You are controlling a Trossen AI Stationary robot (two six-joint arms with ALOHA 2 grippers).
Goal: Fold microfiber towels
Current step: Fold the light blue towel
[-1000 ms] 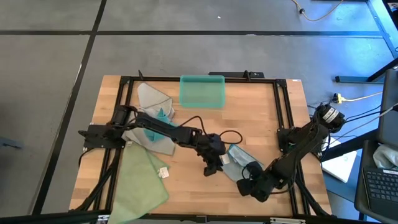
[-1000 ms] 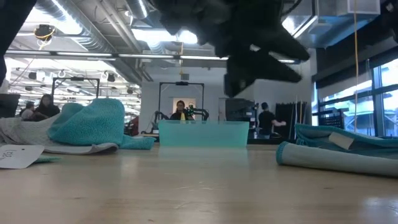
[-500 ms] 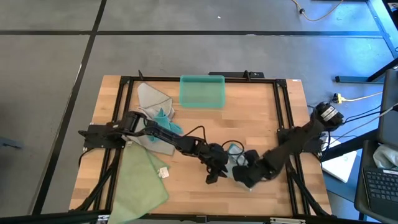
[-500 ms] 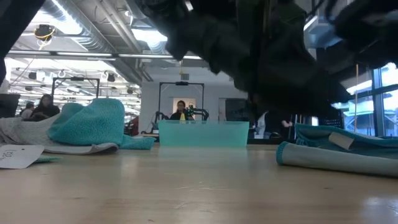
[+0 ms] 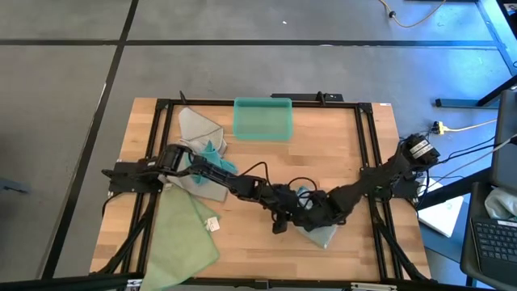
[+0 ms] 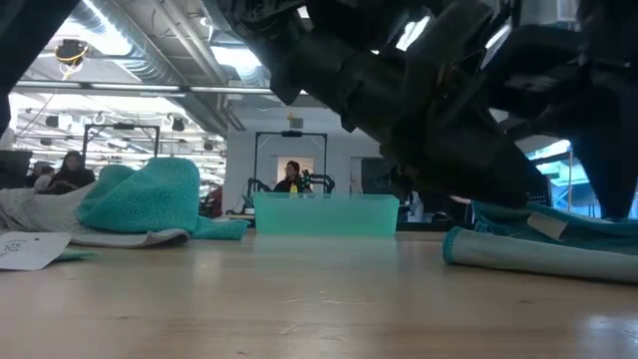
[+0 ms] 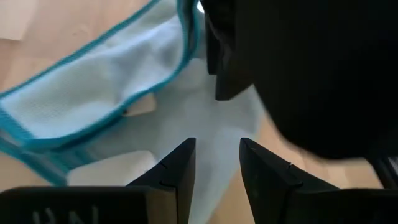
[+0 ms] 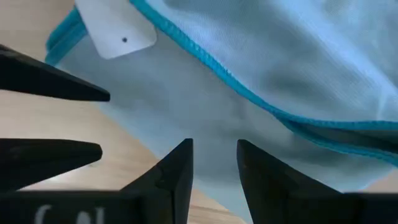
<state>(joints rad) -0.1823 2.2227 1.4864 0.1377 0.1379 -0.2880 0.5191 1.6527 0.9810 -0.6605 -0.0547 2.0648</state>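
1. Lying crumpled on the wooden table [image 5: 242, 242] at the lower centre-right of the high view, a pale blue towel [image 5: 321, 234] with a teal hem was seen under both arms.
2. The left gripper [image 7: 214, 163] was found low over that towel, its fingers set a little apart with nothing between them.
3. The right gripper [image 8: 212, 163] was likewise seen just above the same cloth, its fingers slightly parted and empty, close to a small white tag [image 8: 116, 27].
4. The two grippers were placed close together in the high view, near the middle of the lower half.
5. Other cloths were seen well apart from them: a pale green towel [image 5: 184, 234] at lower left, and a grey towel [image 5: 197, 124] with a teal towel [image 5: 212, 151] at upper left, beside the teal bin [image 5: 262, 118].
6. The blue towel was judged light, soft and limp; it would likely sag and bunch when lifted.
7. The stitched teal hem or a corner was judged the firmest place to be pinched, one gripper at each corner.
8. Slipping through a shallow pinch was considered a risk.
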